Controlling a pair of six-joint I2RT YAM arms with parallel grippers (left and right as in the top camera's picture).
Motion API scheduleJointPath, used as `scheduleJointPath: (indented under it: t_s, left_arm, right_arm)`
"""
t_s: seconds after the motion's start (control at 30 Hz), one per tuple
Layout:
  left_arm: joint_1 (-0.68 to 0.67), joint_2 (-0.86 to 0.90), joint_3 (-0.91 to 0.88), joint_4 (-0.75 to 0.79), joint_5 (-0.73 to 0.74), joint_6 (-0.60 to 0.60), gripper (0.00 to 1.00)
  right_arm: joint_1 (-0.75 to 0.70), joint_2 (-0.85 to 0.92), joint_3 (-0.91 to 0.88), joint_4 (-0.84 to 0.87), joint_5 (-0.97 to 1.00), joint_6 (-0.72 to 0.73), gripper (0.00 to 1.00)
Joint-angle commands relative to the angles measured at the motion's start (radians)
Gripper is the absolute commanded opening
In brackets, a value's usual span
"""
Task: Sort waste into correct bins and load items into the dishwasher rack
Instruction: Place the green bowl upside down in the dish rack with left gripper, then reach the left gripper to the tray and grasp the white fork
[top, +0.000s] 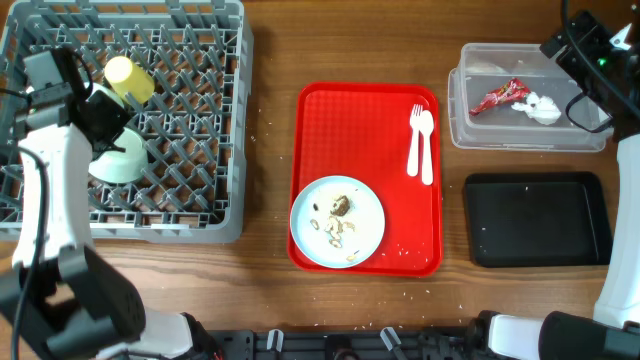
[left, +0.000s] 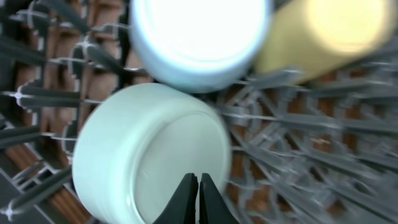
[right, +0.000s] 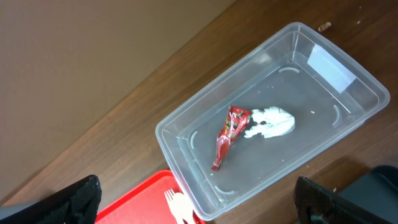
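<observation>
Action on the left side first: the left gripper (left: 199, 186) hangs low over the dishwasher rack (top: 200, 190), its two fingers pressed together with nothing between them, tips just above the upturned base of the pale green bowl (left: 149, 155). That bowl sits upside down on the pegs. The wrist view shows the light blue bowl (left: 199, 37) inverted just beside it and the yellow cup (left: 329, 31), blurred, next to that one, all inside the rack. At the middle of the table (top: 270, 60), the red tray (top: 340, 130) carries the white plate (top: 365, 235) at its near end, with brownish food scraps (top: 340, 207) and pale crumbs on it. The white fork (top: 416, 135) and spoon (top: 427, 145) lie side by side at the tray's far right corner. Far right, the clear tub (top: 528, 146) holds the red wrapper (right: 227, 134) and the crumpled tissue (right: 270, 122), touching each other near the middle of its floor. The right gripper (right: 199, 199) hovers above that tub, fingers spread wide apart and holding nothing. Just nearer than the tub lies the black tray (top: 537, 220).
</observation>
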Motion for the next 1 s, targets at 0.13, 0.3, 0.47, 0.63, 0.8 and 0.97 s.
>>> scheduleJointPath:
  t_s: [0.13,0.3,0.47,0.63,0.8,0.97]
  left_arm:
    - [0.1,0.105,0.008,-0.076,-0.125,-0.101,0.04]
    - [0.232,-0.044,0.008,-0.158,-0.005,-0.163,0.04]
    - [0.19,-0.312,0.008,-0.157,0.314,-0.16,0.06]
    - [0.154,-0.423,0.008,-0.181,0.428,-0.16,1.0]
    - [0.022,-0.417,0.008,-0.184,0.632,-0.108,1.0]
    - [-0.472,-0.364,0.008,-0.011,0.438,0.08,1.0]
  right_arm:
    - [-0.003,-0.005,0.003,0.001,0.016,0.006,1.0]
    - [-0.003,-0.005,0.003,0.001,0.016,0.006,1.0]
    - [-0.003,-0.005,0.003,0.001,0.016,0.006,1.0]
    - [-0.003,-0.005,0.003,0.001,0.016,0.006,1.0]
    - [-0.003,-0.005,0.003,0.001,-0.026,0.027,1.0]
    - [0.015,-0.004,0.001,-0.064,-0.397,0.144,0.98]
